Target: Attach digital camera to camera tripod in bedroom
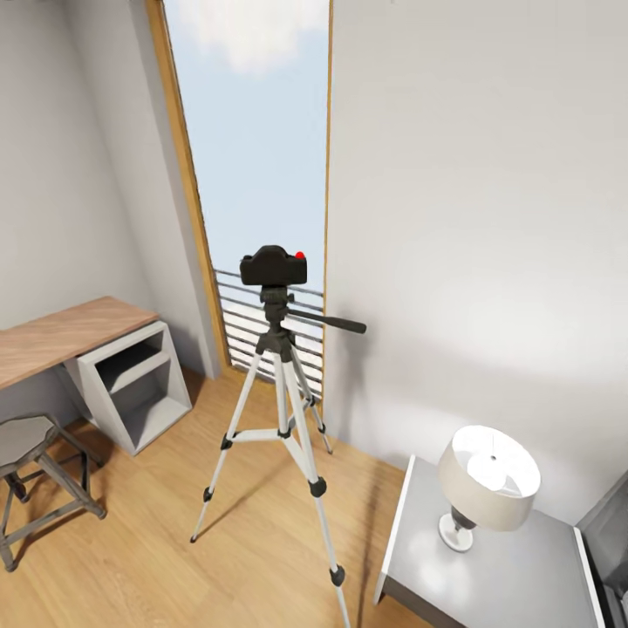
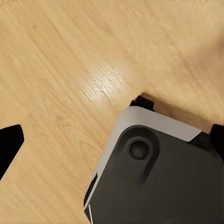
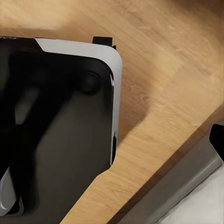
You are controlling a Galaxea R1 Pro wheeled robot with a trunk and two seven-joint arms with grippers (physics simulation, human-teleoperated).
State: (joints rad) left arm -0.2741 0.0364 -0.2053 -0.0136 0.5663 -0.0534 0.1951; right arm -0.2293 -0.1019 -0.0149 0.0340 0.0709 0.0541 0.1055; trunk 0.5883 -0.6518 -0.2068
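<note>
Standing on wood floor point(image 1: 148, 558), camera tripod point(image 1: 283, 410) carries digital camera point(image 1: 273, 265); both jaws apart.

1. Digital camera point(image 1: 273, 265) sits on top of the camera tripod point(image 1: 281, 410), on its head.
2. Tripod stands on the floor point(image 1: 166, 541), in front of the window point(image 1: 253, 174), handle pointing right.
3. Desk point(image 1: 61, 336) against the left wall, shelf unit point(image 1: 135, 384) under its right end.
4. Stool point(image 1: 35, 480) in front of the desk, left of the tripod.
5. Side table point(image 1: 515, 571) right of the tripod, lamp point(image 1: 484, 484) on it.
6. Wrist views: robot base point(image 2: 158, 172) over the floor.
</note>
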